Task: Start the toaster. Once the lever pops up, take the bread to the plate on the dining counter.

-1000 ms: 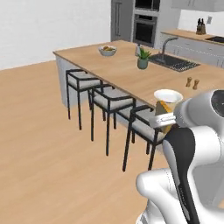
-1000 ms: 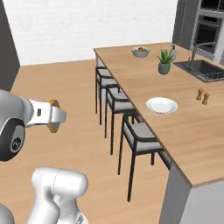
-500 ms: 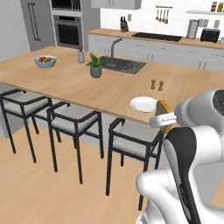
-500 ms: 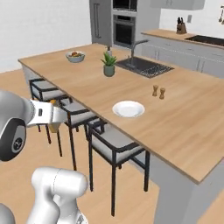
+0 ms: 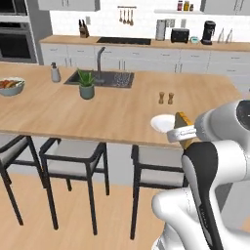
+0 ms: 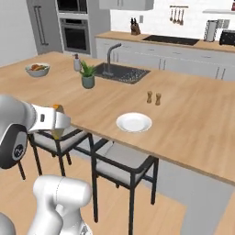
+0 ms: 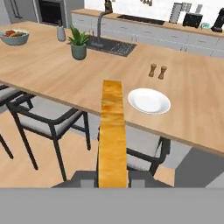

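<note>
My gripper (image 7: 113,177) is shut on the bread (image 7: 113,131), a golden-brown slice seen edge-on and held upright between the fingers. The hand hangs in front of the dining counter (image 7: 43,65), short of its near edge. On that light-wood top, close to the edge, lies the white plate (image 7: 149,100), ahead and slightly right of the slice. From the base, the gripper (image 5: 183,134) holds the bread (image 5: 184,119) just right of the plate (image 5: 163,123). In the right base view the gripper (image 6: 58,121) is left of the plate (image 6: 133,122). The black toaster (image 5: 179,35) stands on the back counter.
Black stools (image 5: 73,158) line the island's near side under the edge. Salt and pepper shakers (image 5: 165,97) stand behind the plate. A potted plant (image 5: 86,84), a sink with faucet (image 5: 100,78) and a fruit bowl (image 5: 10,86) lie farther left. A coffee machine (image 5: 209,32) is beside the toaster.
The base has swung round, so both base views shifted: the island now lies square ahead and the plate is nearer. The gripper still holds the bread the same way.
</note>
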Controlling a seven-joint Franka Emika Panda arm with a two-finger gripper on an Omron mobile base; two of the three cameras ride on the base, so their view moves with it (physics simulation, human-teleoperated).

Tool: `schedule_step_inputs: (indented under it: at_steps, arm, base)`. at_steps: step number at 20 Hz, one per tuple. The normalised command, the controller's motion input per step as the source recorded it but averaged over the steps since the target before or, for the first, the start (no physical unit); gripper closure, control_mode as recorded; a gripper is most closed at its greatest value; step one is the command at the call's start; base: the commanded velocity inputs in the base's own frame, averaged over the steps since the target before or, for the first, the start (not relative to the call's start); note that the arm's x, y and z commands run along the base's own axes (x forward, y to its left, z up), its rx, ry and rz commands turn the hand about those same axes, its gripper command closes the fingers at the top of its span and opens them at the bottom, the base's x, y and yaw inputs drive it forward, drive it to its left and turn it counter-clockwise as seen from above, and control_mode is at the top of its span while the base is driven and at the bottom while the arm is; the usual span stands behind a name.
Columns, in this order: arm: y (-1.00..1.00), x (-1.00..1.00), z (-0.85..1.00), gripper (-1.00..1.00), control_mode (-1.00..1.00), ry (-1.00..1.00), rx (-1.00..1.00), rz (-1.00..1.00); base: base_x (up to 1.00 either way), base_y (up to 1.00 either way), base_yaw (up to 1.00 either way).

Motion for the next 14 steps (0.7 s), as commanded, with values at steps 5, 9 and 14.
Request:
schedule_step_inputs:
  at_steps: [5,9,14]
  arm:
    - [0.0,0.0,0.0,1.0,1.0,0.0,0.0,0.0]
    - [0.0,0.0,0.0,1.0,1.0,0.0,0.0,0.0]
    - [0.0,0.0,0.0,1.0,1.0,0.0,0.0,0.0]
  base:
    - [0.83,0.62,-0.45]
    - [0.77,0.38,-0.31]
    - [0.78,0.32,-0.18]
